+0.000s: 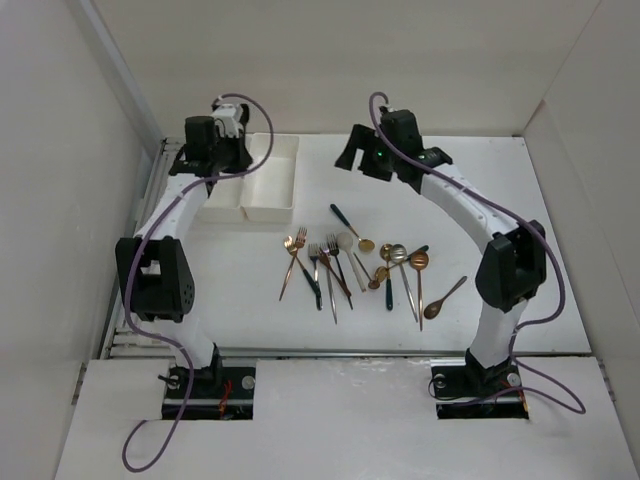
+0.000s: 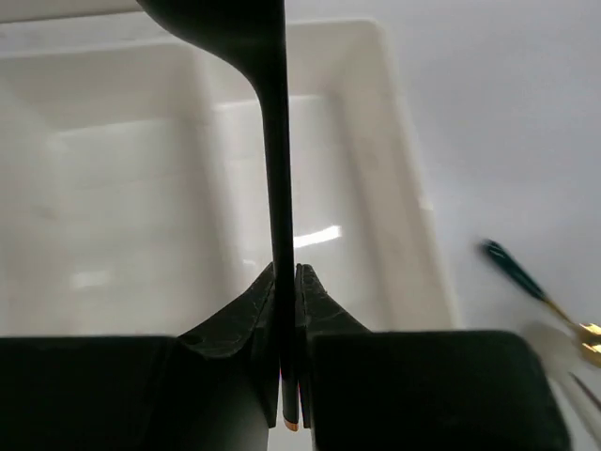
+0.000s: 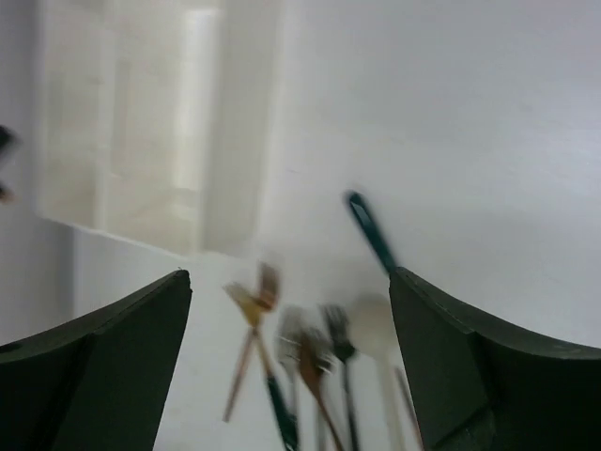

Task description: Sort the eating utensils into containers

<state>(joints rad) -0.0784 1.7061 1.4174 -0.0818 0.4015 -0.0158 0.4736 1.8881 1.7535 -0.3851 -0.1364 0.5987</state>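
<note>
— Well, starting with the held piece: slim utensil with a black handle (image 2: 278,188), copper at the very tip, broadening into a dark head at the far end. Running straight out from the left fingers (image 2: 235,324), clamped narrow on the handle.
— Where exactly?
— Up in the air above the two white rectangular open-top plastic bins (image 1: 267,214), set side by side and touching at the far left of the white desk (image 1: 480,200). Over which bin, cannot tell.
— And the right fingers (image 3: 122,366)?
— Spread wide, holding nothing, hovering over bare desk behind the scatter.
— The scatter?
— Slim loose forks and spoons in silver, gold and copper (image 1: 420,261), several dark-handled, fanned out mid-desk with much crossing and touching. Nearest the bins, a copper fork, not touching them.
— Room to move?
— Plenty of bare desk right of the scatter and behind it; white walls (image 1: 60,200) close on three sides; bins near the left edge.
— Counts?
— Two bins, one utensil held, roughly a dozen lying loose; too overlapped for an exact count.
</note>
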